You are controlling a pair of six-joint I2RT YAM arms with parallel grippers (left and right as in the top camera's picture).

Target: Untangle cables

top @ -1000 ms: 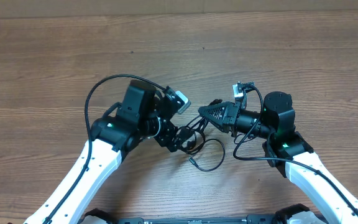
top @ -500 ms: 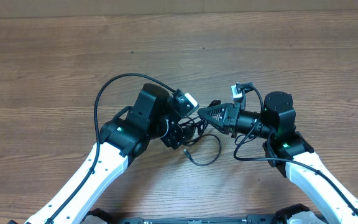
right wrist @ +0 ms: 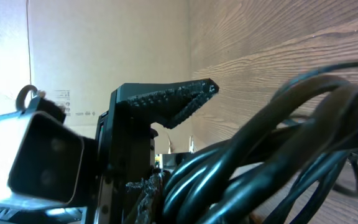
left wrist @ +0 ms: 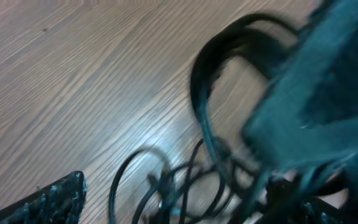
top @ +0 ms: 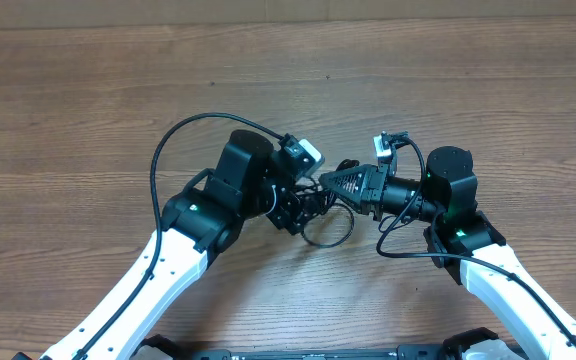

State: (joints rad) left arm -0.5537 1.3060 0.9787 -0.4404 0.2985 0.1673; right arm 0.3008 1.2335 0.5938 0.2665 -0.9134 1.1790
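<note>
Wood-grain table (top: 88,100) beneath tangled cables (top: 316,208); cardboard (right wrist: 104,43) at its far edge.

Left gripper (top: 296,208) and right gripper (top: 326,181) sat tip to tip above the table (top: 88,90) — right jaws pinched on the cables (top: 340,232), left down among their loops.

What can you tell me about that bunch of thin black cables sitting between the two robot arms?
The cables are several thin, black, flexible cords, rubbery-looking, tangled into a small loose bundle held up above the wooden table. One wider loop curls out toward the arms' bases. The bundle sits between the grippers. The right gripper is shut and appears to pinch strands at its tip, while the left gripper is open with its fingers on either side of the tangle.
</note>
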